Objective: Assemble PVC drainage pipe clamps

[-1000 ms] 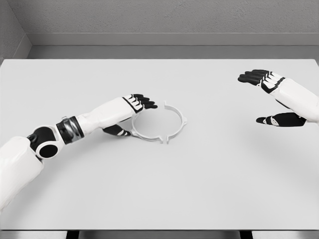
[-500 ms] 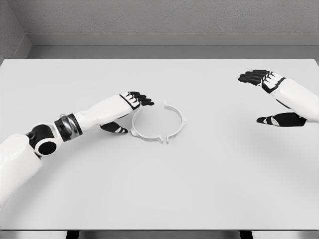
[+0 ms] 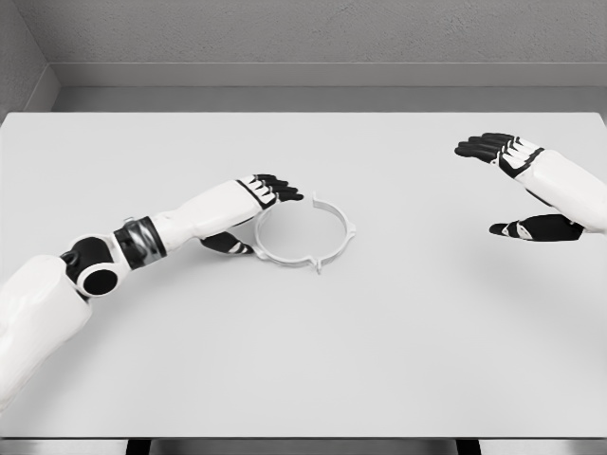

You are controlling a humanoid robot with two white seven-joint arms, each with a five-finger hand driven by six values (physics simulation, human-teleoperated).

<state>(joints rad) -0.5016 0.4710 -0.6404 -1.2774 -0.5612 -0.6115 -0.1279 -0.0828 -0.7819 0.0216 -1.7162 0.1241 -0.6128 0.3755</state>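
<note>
Black fingers (image 3: 283,193) of the left hand (image 3: 248,214) stretched out flat over the left edge of the clamp ring (image 3: 305,230), thumb (image 3: 228,245) down at the ring's lower left rim; spread around that edge, yet impossible to tell whether actually pinching it. White clamp ring lying flat near the middle of the desk (image 3: 313,360), two half-round pieces meeting as one circle, small tabs sticking out at the top, at the right side and at the bottom. Behind the fingers, white forearm running down and left to a dark elbow joint (image 3: 93,275), then a bulky white upper arm leaving at the lower left corner. Far to the right, well apart from the ring, right hand (image 3: 522,190) held above the desk with black fingers (image 3: 484,146) extended and relaxed, thumb (image 3: 531,227) low, gripping nothing. Pale grey desk top, grey wall (image 3: 303,33) beyond its far edge.
</note>
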